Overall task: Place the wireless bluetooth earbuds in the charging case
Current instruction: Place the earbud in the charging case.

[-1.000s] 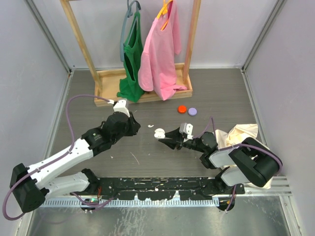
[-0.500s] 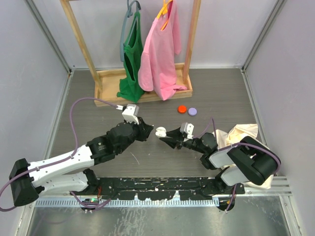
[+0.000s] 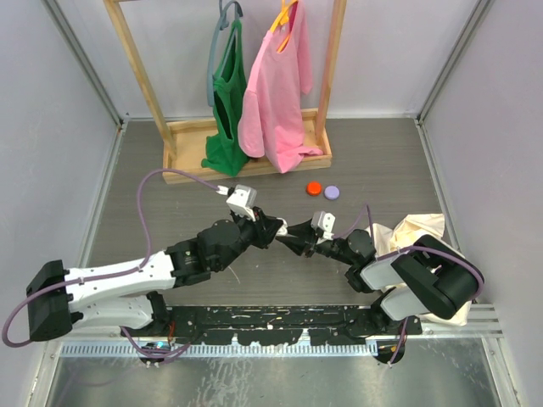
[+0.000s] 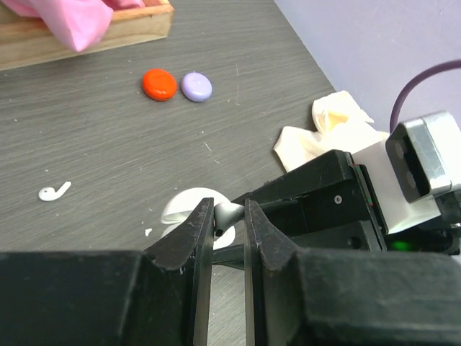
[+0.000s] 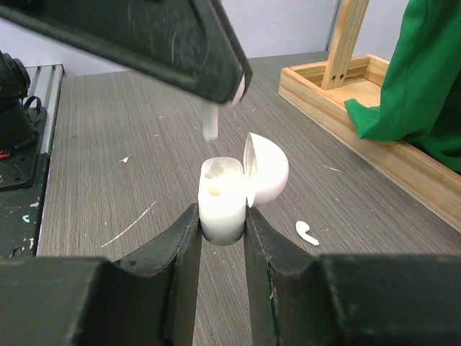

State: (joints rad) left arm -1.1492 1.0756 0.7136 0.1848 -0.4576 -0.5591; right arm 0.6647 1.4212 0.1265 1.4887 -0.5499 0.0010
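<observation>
The right gripper (image 5: 222, 223) clamps the open case (image 5: 234, 184); the left gripper (image 4: 229, 218) pinches an earbud (image 5: 210, 125) just above it; a second earbud (image 4: 54, 192) lies on the table (image 4: 108, 133).

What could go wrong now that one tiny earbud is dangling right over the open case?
1. The earbud, pinched in the left jaws with its stem hanging down, may miss its slot in the charging case, catch the rim and slip free.
2. The right jaws grip only the case's lower sides, so a downward push might tilt it or squeeze it out.
3. The second earbud lies loose on the table nearby, and a moving arm could knock it away.
</observation>
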